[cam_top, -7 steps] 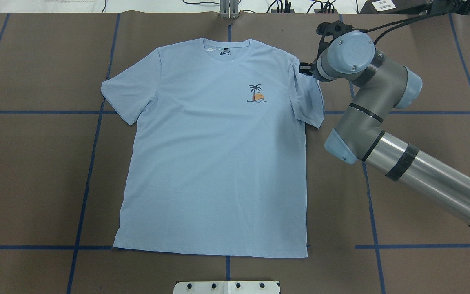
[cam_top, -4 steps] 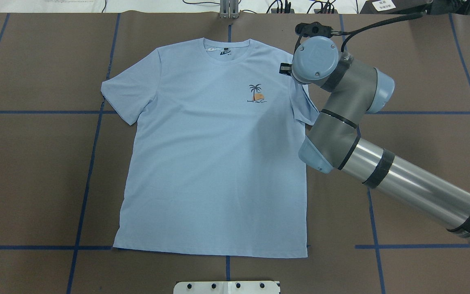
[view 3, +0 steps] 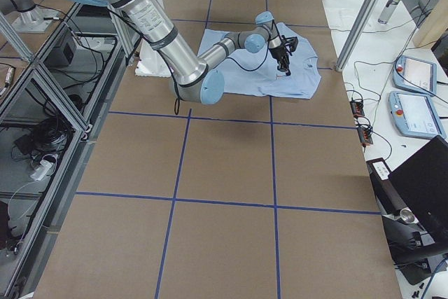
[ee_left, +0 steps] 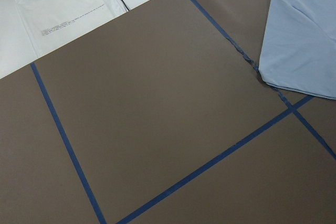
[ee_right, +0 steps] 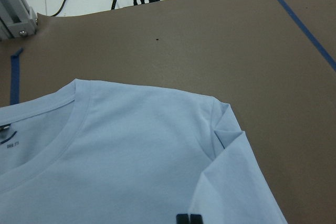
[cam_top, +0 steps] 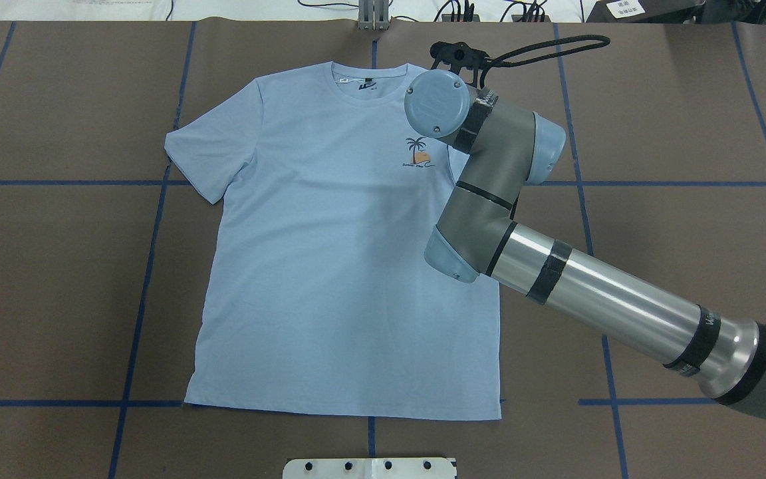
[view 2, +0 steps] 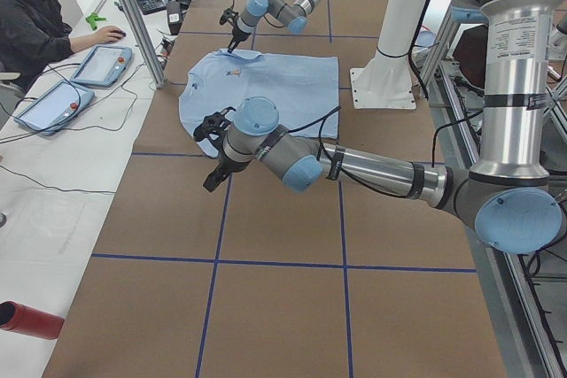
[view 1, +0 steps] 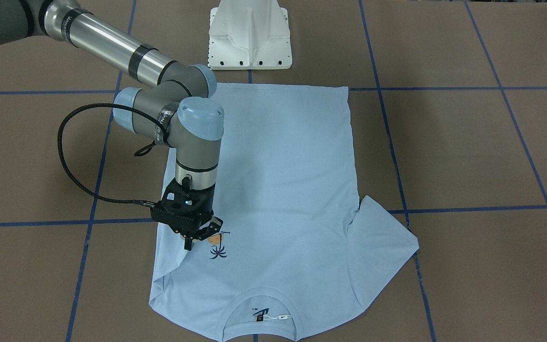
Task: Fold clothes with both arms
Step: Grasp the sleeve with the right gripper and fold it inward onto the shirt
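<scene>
The pale blue T-shirt (cam_top: pixel 330 266) lies flat and face up, collar (cam_top: pixel 370 83) at the far edge. My right gripper (view 1: pixel 193 241) is shut on the shirt's right sleeve and holds it folded inward, just beside the palm-tree print (view 1: pixel 217 251). In the right wrist view the closed fingertips (ee_right: pixel 189 218) pinch the sleeve fabric. In the overhead view the wrist hides the gripper. The other sleeve (cam_top: pixel 207 156) lies spread out. My left gripper (view 2: pixel 214 179) shows only in the exterior left view, above bare table off the shirt's left sleeve (ee_left: pixel 304 40); it is empty, but I cannot tell how far it is open.
The brown table carries a blue tape grid (cam_top: pixel 150 219). The white pedestal base (view 1: pixel 249 35) stands at the shirt's hem side. A metal bracket (cam_top: pixel 373 16) and cables lie at the far edge. An operator (view 2: pixel 35 15) sits at a side desk with tablets.
My right arm has moved left over the shirt, carrying the right sleeve from its spread position inward toward the chest print. The rest of the shirt has not moved.
</scene>
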Controlling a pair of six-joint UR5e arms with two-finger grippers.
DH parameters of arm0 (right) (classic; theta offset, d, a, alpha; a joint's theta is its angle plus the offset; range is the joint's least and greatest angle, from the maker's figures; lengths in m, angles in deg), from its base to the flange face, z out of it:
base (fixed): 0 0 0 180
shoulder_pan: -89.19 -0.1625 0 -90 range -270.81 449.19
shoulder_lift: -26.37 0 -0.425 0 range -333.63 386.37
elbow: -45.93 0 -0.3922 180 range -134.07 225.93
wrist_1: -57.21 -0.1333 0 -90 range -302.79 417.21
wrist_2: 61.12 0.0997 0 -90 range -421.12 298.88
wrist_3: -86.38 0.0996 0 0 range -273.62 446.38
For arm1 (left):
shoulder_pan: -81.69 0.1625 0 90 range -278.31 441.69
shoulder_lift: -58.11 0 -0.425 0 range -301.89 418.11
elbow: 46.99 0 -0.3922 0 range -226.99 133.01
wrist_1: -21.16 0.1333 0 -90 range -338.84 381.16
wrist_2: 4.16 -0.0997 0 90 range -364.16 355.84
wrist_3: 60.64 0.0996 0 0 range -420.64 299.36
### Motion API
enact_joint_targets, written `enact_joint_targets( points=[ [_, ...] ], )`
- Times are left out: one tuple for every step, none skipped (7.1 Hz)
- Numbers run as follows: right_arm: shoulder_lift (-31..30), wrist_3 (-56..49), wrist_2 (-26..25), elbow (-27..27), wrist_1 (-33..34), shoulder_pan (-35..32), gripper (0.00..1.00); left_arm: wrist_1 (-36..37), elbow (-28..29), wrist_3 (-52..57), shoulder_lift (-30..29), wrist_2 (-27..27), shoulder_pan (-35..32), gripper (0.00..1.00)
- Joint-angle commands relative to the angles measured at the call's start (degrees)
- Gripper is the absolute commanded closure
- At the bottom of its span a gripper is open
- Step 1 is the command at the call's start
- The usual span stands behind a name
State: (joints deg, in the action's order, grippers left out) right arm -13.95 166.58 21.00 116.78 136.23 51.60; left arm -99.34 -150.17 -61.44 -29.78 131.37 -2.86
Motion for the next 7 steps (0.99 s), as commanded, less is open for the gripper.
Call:
enact_joint_targets(
  points=[
    [2.0,1.1,-0.2,-2.2,-0.1,0.2,1.0,0.0,0.1,0.0,0.0,0.0,0.0,0.0],
    [4.2,1.3,-1.8,-5.3,-0.2,0.9,1.0,0.0,0.0,0.0,0.0,0.0,0.0,0.0],
    [4.3,1.1,-2.7,-5.6,-0.2,1.6,1.0,0.0,0.2,0.1,0.0,0.0,0.0,0.0],
    [4.3,1.1,-2.7,-5.6,-0.2,1.8,1.0,0.0,0.2,0.1,0.0,0.0,0.0,0.0],
    [4.5,1.1,-2.8,-5.6,-0.3,2.4,1.0,0.0,0.4,0.1,0.0,0.0,0.0,0.0],
    [4.5,1.0,-3.6,-5.6,-0.4,3.0,1.0,0.0,0.4,0.1,0.0,0.0,0.0,0.0],
    [4.5,0.9,-4.1,-5.5,-0.4,3.4,1.0,0.0,0.4,0.1,0.0,0.0,0.0,0.0]
  ],
)
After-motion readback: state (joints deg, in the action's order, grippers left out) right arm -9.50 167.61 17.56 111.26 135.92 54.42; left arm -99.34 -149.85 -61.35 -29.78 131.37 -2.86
